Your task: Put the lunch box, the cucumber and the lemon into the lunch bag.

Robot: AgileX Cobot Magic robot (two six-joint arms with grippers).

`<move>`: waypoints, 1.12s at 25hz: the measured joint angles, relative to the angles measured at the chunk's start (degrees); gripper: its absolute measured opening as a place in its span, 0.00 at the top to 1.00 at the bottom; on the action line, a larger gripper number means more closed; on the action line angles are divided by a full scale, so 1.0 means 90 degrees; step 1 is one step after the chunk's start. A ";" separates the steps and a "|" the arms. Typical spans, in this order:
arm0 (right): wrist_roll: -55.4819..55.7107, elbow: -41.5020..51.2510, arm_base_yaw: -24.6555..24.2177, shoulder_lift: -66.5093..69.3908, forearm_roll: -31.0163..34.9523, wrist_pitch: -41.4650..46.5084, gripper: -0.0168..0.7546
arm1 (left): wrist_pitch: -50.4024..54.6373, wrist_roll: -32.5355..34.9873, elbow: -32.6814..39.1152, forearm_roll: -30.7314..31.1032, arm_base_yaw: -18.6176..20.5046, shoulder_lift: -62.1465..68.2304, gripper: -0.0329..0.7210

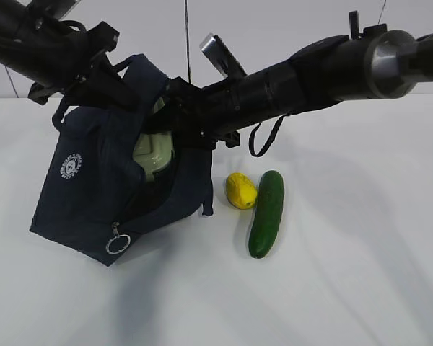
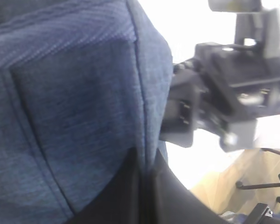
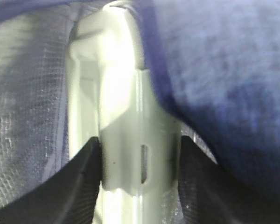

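Observation:
The navy lunch bag [image 1: 94,194] stands tilted on the white table with its zipped mouth open toward the right. My left gripper [image 1: 128,78] is shut on the bag's upper edge; in the left wrist view its fingers [image 2: 147,163] pinch a fold of blue fabric [image 2: 74,93]. My right gripper [image 1: 179,124] reaches into the opening, shut on the sage-green lunch box [image 1: 153,155]. In the right wrist view the box's lid edge [image 3: 126,116] sits clamped between both fingers [image 3: 79,186], with silver lining to its left. The lemon [image 1: 240,191] and the cucumber [image 1: 267,213] lie side by side to the right of the bag.
A metal ring pull [image 1: 118,244] hangs at the bag's lower front corner, and a white round logo [image 1: 71,166] marks its side. A dark strap loop [image 1: 263,140] dangles under the right arm. Bare white table [image 1: 361,274] spreads to the right and front.

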 joint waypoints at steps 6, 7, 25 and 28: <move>-0.0040 0.0000 0.0011 0.0429 0.0331 -0.0009 0.50 | 0.0026 0.0000 0.0000 0.0000 0.0000 0.0010 0.97; -0.0040 0.0000 0.0011 0.0473 0.0331 -0.0013 0.50 | 0.0026 0.0000 0.0000 0.0036 0.0000 0.0010 0.97; -0.0885 -0.0015 0.0011 0.0473 0.0751 0.0632 0.45 | -0.0054 0.0000 0.0000 0.0358 0.0000 0.0168 0.97; -0.1053 -0.0025 0.0011 0.0473 0.0751 0.0976 0.45 | -0.0130 0.0000 0.0000 0.0532 0.0000 0.0168 0.97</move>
